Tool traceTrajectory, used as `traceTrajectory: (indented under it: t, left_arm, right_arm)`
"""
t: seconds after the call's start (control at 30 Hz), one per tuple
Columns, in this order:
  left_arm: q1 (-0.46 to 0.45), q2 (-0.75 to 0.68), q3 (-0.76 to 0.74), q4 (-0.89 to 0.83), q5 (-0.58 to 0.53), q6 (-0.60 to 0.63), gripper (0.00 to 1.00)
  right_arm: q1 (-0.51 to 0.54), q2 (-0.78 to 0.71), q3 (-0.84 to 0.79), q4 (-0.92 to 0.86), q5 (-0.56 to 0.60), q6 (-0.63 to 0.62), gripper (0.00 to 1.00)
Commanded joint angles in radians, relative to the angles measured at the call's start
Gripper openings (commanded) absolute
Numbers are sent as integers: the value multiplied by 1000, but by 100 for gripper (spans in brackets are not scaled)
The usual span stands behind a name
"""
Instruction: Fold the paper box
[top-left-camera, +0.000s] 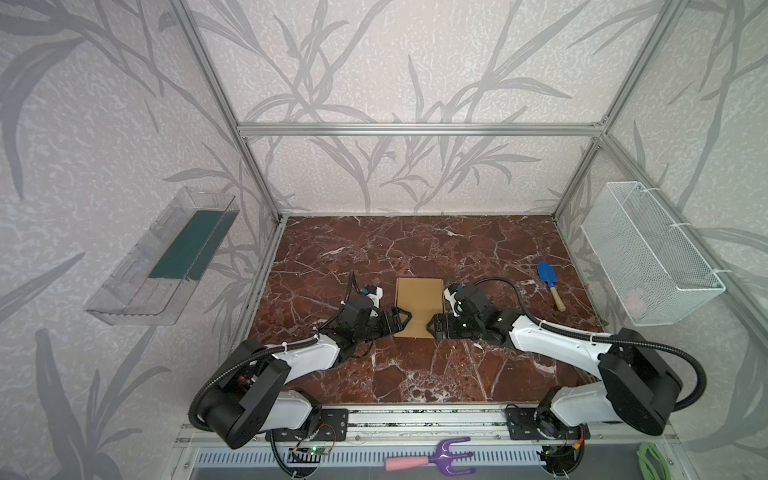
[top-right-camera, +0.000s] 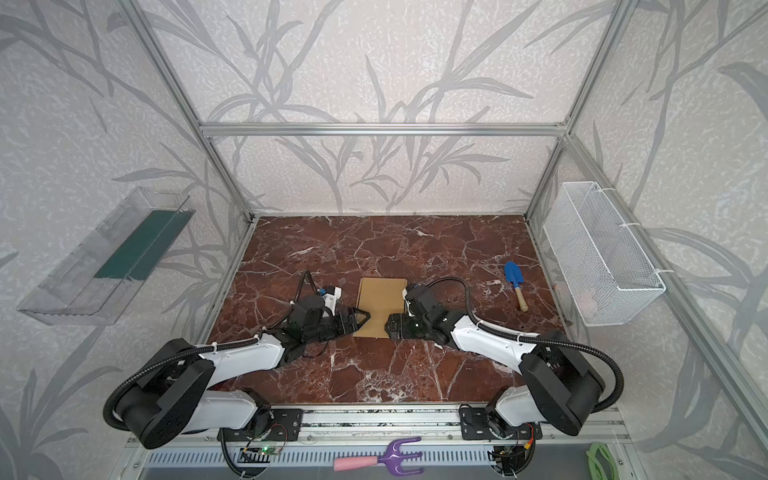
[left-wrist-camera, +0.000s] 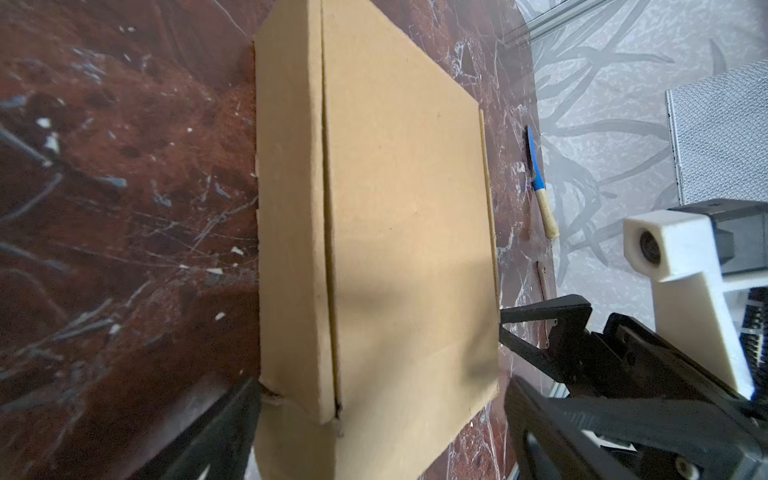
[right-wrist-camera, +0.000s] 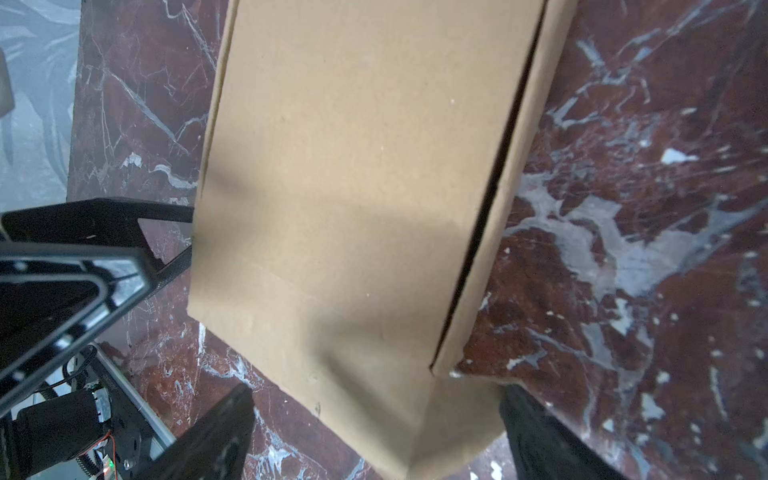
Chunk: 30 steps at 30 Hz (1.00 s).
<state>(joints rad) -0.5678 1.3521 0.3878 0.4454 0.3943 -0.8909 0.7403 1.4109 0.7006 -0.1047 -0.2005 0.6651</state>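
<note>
Diffuse bright light; soft shadow on paper box; wrist-view foreground blurred.

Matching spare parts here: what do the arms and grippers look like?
Both the left arm and right arm have white links between black joint housings. Corrugated black hoses run along them, held by white zip ties. The left gripper and right gripper are black with triangular open-frame fingers; a white camera mount sits at each wrist.
</note>
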Motion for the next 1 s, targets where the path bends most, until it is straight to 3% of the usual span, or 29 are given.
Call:
traceTrajectory:
  t: [0.0,0.97]
  left_arm:
    - [-9,18,-10,46,13,-17,92]
    - [-32,36,-9,93,13,-67,91]
  right_arm:
    - [9,17,33,28,-10,11,92]
    - [11,57,19,72,-23,25,91]
